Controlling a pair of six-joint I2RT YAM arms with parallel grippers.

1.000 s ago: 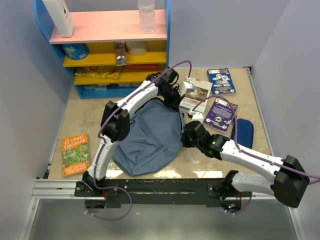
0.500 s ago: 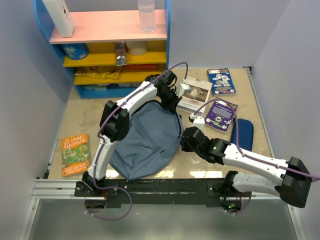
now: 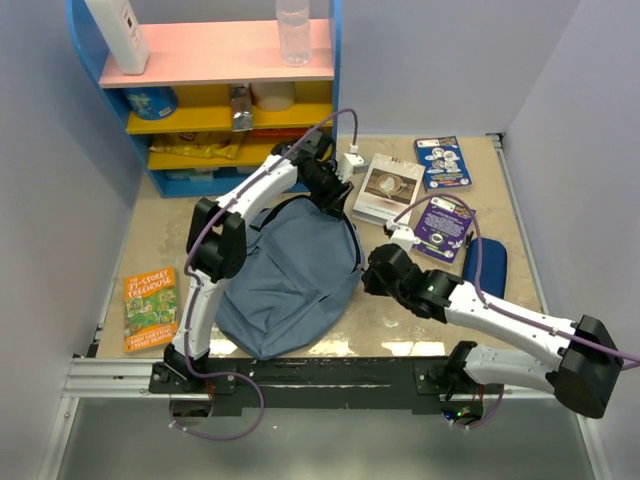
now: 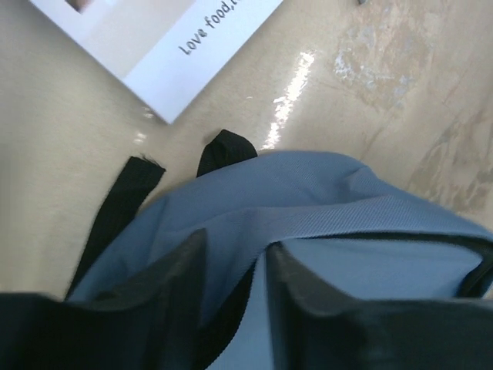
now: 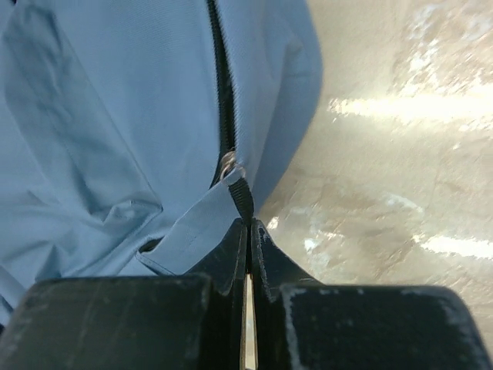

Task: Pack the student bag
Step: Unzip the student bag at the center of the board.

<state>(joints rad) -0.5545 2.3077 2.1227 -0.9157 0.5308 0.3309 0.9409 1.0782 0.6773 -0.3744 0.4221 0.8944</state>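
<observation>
The student bag (image 3: 290,270), a soft slate-blue backpack, lies flat in the middle of the table. My left gripper (image 3: 335,190) is at its far top edge. In the left wrist view its fingers (image 4: 235,247) stand apart, open, with a fold of the bag (image 4: 347,200) between them. My right gripper (image 3: 368,275) is at the bag's right edge. In the right wrist view it (image 5: 249,222) is shut on the black zipper pull (image 5: 243,193), at the end of the zipper (image 5: 222,77) on the bag (image 5: 115,100).
A white book (image 3: 388,186) lies just past the bag's top. A blue book (image 3: 442,163), a purple book (image 3: 440,228) and a dark-blue pencil case (image 3: 489,264) lie on the right. An orange book (image 3: 150,307) lies on the left. A coloured shelf (image 3: 220,90) stands behind.
My left gripper drew back left from the white book and its fingers parted. The bag's top slid left with it. My right gripper stays shut on the zipper pull.
</observation>
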